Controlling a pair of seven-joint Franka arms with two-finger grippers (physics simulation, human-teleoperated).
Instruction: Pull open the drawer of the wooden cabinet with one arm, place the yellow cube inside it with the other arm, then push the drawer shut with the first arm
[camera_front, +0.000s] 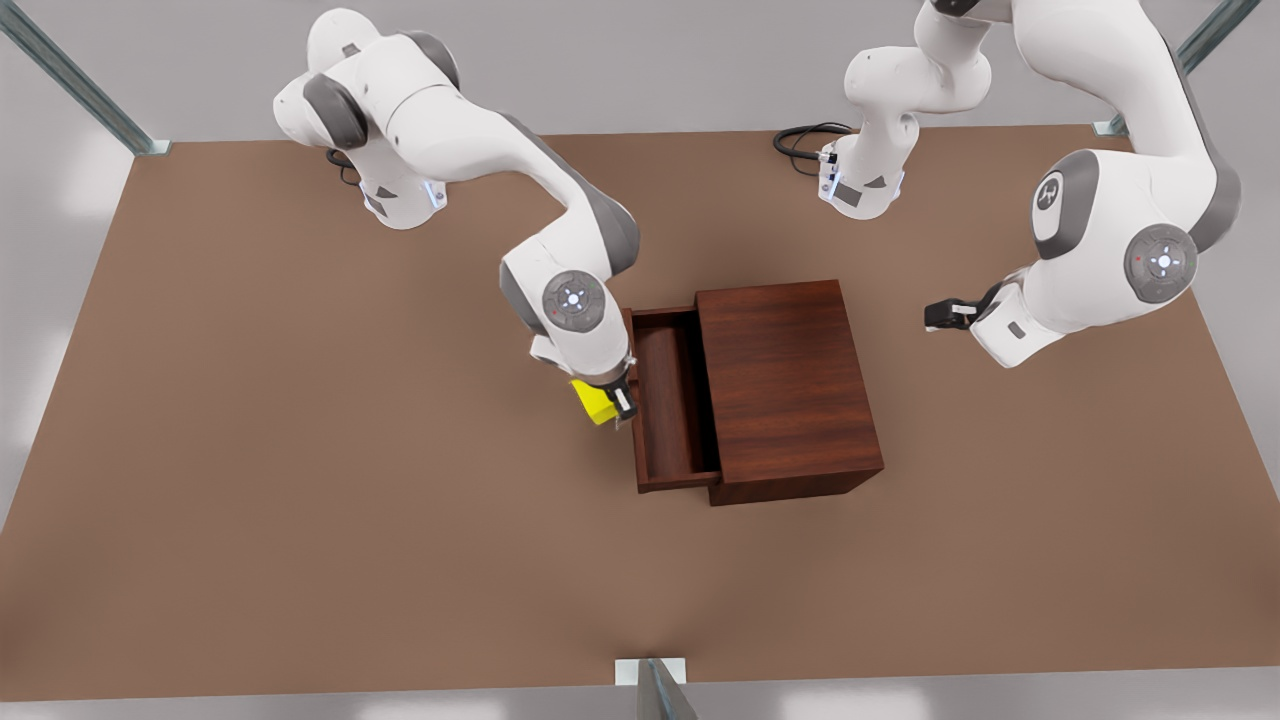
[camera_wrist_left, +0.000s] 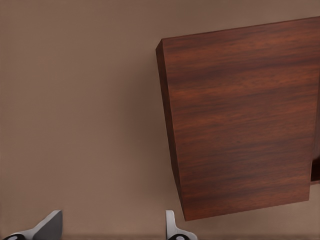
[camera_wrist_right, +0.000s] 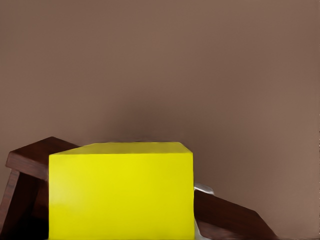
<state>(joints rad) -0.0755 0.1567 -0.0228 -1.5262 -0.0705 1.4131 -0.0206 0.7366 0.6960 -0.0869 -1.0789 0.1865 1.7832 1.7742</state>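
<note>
Now you see the wooden cabinet (camera_front: 790, 385) near the middle of the brown table (camera_front: 300, 500), with its drawer (camera_front: 672, 400) pulled out toward the front view's left. The drawer tray is open to above and nothing lies in it.

Your right gripper (camera_front: 612, 398) is just beside the drawer's front edge, on its outer side, and it pinches the yellow cube (camera_front: 593, 401) between its fingers. The cube is above the table, not yet over the tray. In the right wrist view the yellow cube (camera_wrist_right: 121, 192) sits close before the camera, and the dark rim of the drawer (camera_wrist_right: 35, 160) lies directly behind and beneath it; this front wall is what stands between the cube and the inside of the tray.

Your left gripper (camera_front: 942, 315) waits well apart from the cabinet, on the side toward the front view's right, high over the table. In the left wrist view its fingers (camera_wrist_left: 47, 225) are spread wide with nothing between them, and the wooden cabinet (camera_wrist_left: 240, 120) top lies below.

A black cable (camera_front: 805, 138) lies coiled near the far edge of the table, beside one arm's base.
</note>
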